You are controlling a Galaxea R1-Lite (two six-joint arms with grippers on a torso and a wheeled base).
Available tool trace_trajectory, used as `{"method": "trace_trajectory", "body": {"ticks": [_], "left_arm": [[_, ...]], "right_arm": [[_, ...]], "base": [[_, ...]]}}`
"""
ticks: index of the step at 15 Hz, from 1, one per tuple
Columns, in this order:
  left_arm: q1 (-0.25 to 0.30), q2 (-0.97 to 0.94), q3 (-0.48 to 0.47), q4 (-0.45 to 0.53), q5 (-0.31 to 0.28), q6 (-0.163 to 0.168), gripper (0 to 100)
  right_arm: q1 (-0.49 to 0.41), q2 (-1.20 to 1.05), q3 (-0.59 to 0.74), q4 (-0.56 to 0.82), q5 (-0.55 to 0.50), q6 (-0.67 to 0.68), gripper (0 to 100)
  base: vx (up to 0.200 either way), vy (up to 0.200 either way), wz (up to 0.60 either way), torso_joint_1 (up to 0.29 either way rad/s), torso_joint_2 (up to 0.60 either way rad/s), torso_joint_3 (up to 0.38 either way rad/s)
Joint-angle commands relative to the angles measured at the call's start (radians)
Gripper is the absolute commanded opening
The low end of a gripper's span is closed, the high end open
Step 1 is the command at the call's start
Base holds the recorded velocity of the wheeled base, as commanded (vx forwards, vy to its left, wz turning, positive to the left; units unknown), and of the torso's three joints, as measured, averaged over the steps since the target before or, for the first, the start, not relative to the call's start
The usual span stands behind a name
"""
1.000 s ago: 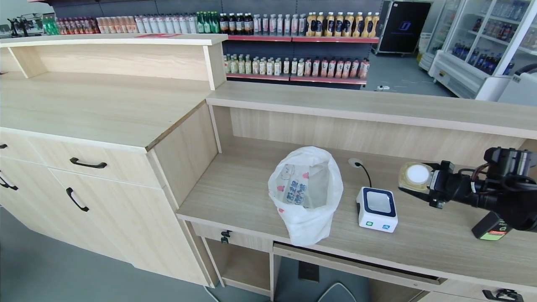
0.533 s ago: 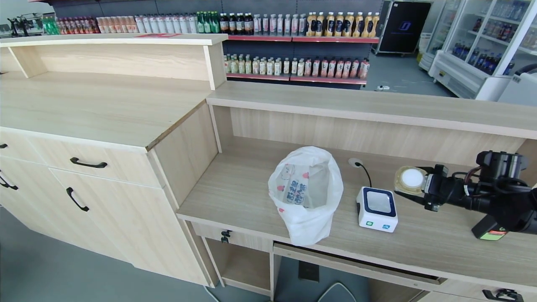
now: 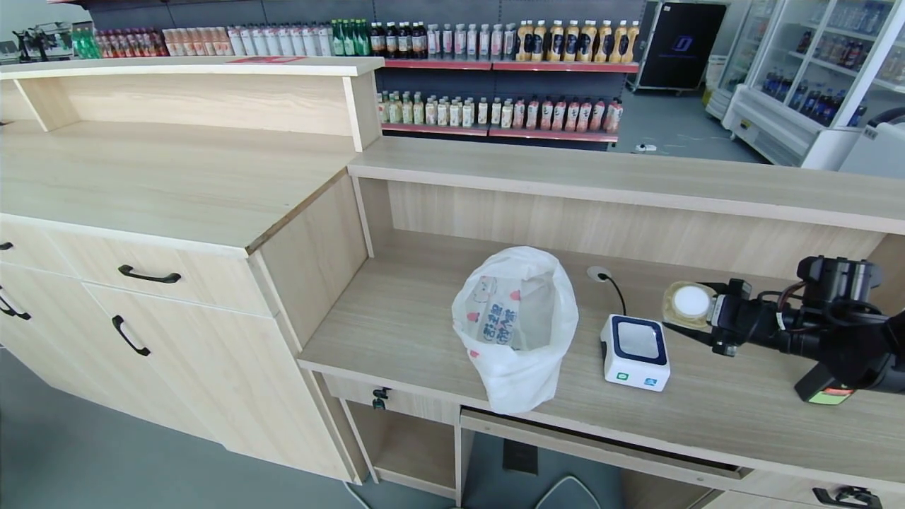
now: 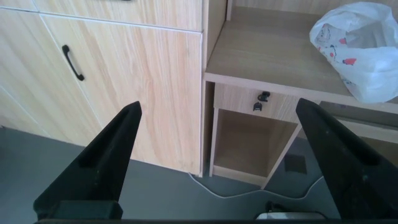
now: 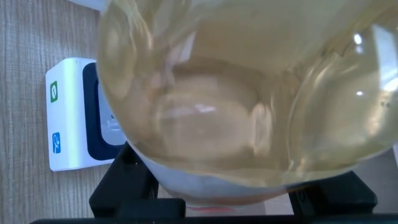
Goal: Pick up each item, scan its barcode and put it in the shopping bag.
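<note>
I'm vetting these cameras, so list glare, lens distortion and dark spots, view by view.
Head view: even light, with the wide-angle lens leaning the fridges outward. Right wrist view: the bottle sits right at the lens, with small glints on its clear wall and the scanner half hidden. Left wrist view: the fingers of the left gripper are black silhouettes against the lit cabinet.

Right gripper (image 3: 698, 309), clamped on the bottle (image 3: 684, 302), edges nearer the scanner (image 3: 636, 351) just beyond and below its fingertips.
</note>
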Motion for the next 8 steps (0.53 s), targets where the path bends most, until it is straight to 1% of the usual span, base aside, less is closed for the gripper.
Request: {"method": "trace_trajectory", "body": {"ticks": [1,8], "left_arm": [[0.0,0.0,0.0,0.0,0.0,0.0,100],[0.0,0.0,0.0,0.0,0.0,0.0,100]], "right_arm": [[0.0,0.006,-0.004,0.001,0.002,0.0,0],[0.014,0.025,-0.02,0.001,0.0,0.0,0]], "base": [[0.0,0.0,0.0,0.0,0.0,0.0],[0.0,0.0,0.0,0.0,0.0,0.0]]}}
